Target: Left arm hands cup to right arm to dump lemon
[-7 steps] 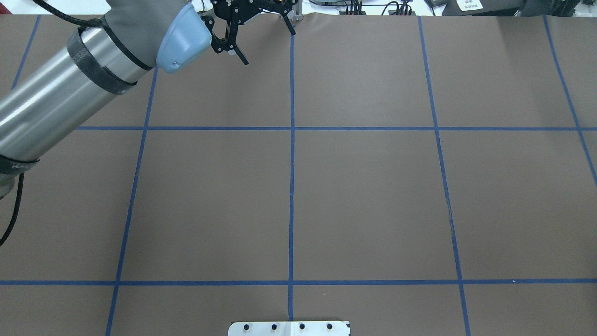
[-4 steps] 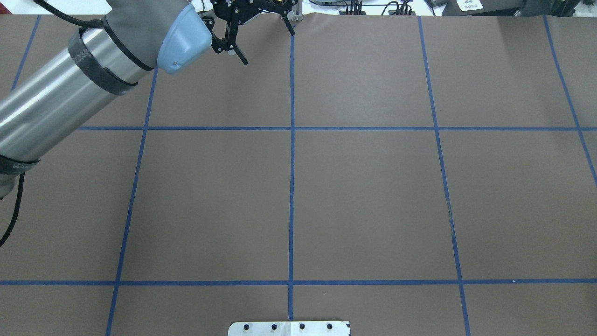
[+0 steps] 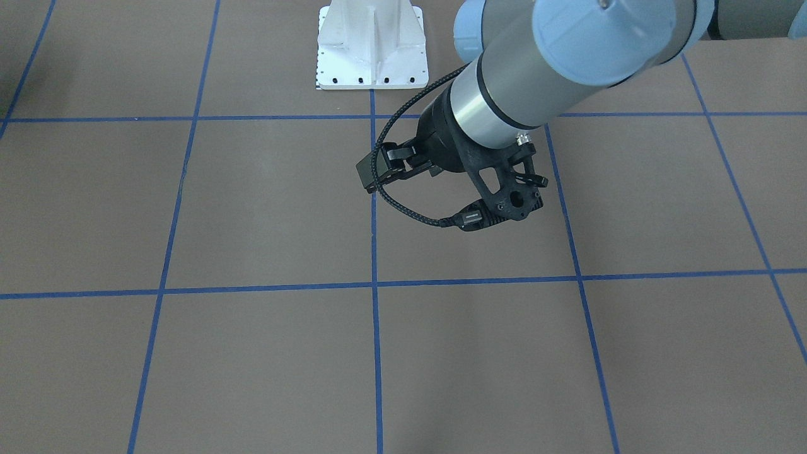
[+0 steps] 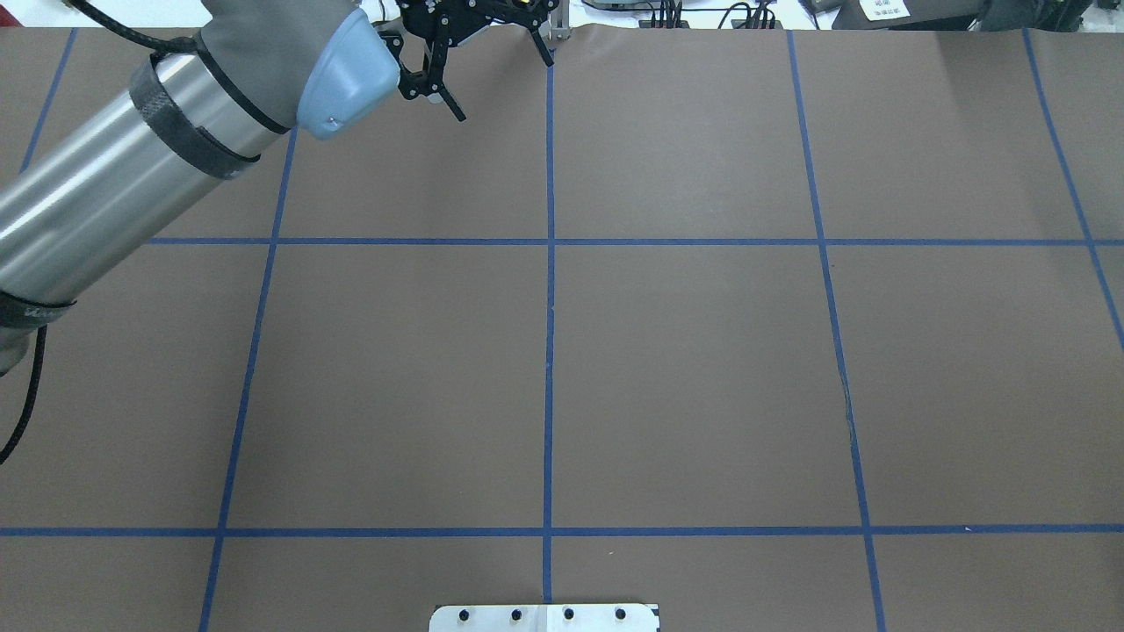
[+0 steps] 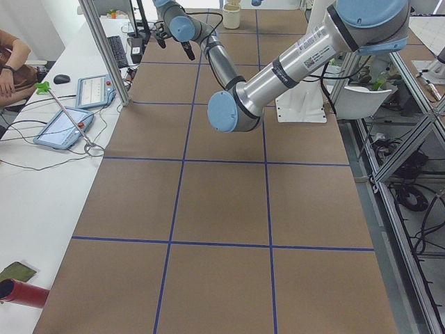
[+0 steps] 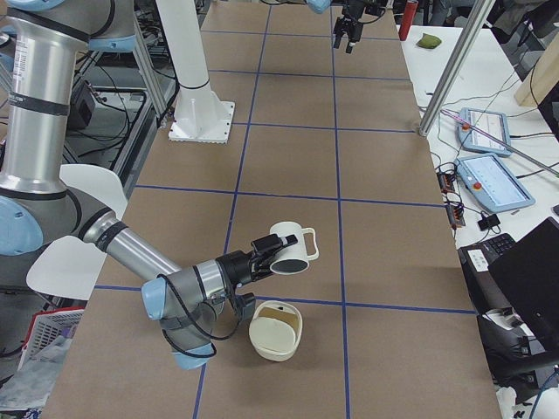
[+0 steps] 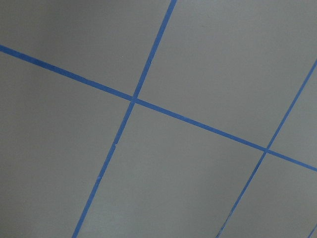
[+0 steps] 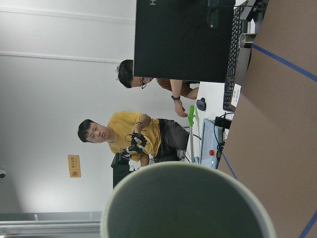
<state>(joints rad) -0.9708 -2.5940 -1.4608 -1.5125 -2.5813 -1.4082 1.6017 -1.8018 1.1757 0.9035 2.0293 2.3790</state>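
Observation:
My left gripper [image 4: 507, 88] is open and empty near the table's far edge; it also shows far off in the exterior right view [image 6: 348, 33]. Its black holed wrist bracket [image 3: 504, 189] shows in the front view. The cream-white cup [image 6: 293, 248] hangs tilted on its side above the table at the tip of my right gripper [image 6: 262, 255], its handle pointing away from the arm. I cannot tell from this side view whether the right gripper is open or shut. The cup's grey inside [image 8: 188, 208] fills the bottom of the right wrist view. The lemon is not in view.
A cream round bowl [image 6: 275, 330] stands on the table just below the tilted cup. The white robot base [image 3: 372, 47] stands mid-table at the robot's side. A metal post [image 6: 454, 70] and tablets [image 6: 493, 179] line the operators' side. Two people [image 8: 129, 136] sit there.
The left arm has crept very slightly toward the far edge; its gripper stays open.

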